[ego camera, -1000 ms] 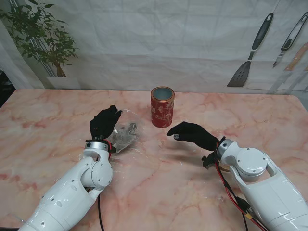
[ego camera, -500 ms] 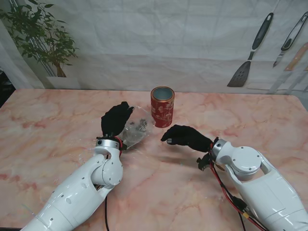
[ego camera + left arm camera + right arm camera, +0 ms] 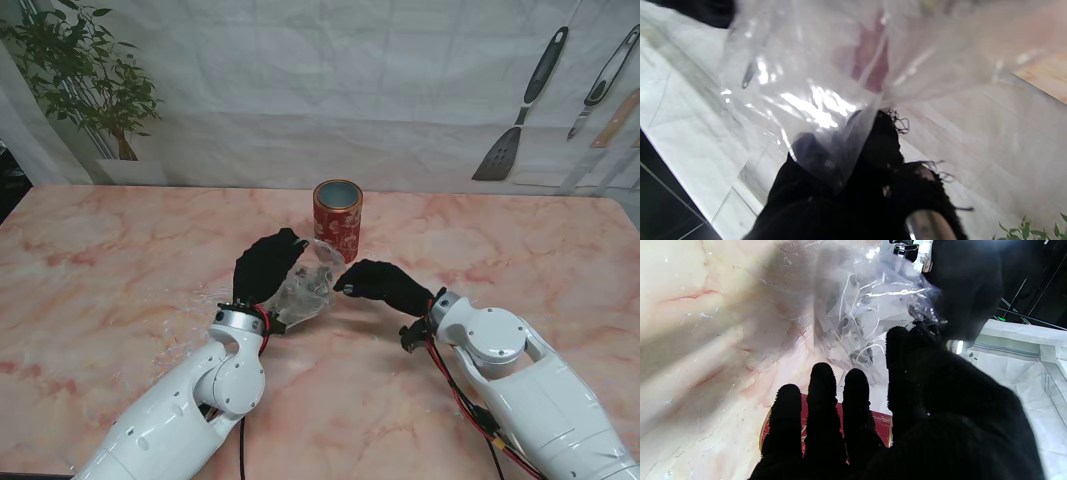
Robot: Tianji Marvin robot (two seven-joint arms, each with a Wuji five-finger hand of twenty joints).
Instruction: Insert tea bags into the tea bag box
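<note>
A red round tea box (image 3: 338, 221) with an open top stands upright at the table's middle, farther from me than both hands. My left hand (image 3: 268, 266), in a black glove, is shut on a clear plastic bag of tea bags (image 3: 305, 287) and holds it off the table, just nearer to me than the box. The left wrist view shows the bag (image 3: 826, 83) pinched in the fingers (image 3: 873, 160). My right hand (image 3: 380, 284) hovers at the bag's right side, fingers apart, holding nothing. Through the right wrist view I see the bag (image 3: 870, 306) and the box (image 3: 840, 426) behind my fingers (image 3: 821, 406).
A potted plant (image 3: 95, 90) stands at the far left corner. A spatula (image 3: 520, 110) and other utensils hang on the back wall at the right. The pink marble table (image 3: 120, 260) stretches wide on both sides.
My left hand has carried the bag to the right and toward the box, lifting it off the table. My right hand has crept left to meet the bag.
</note>
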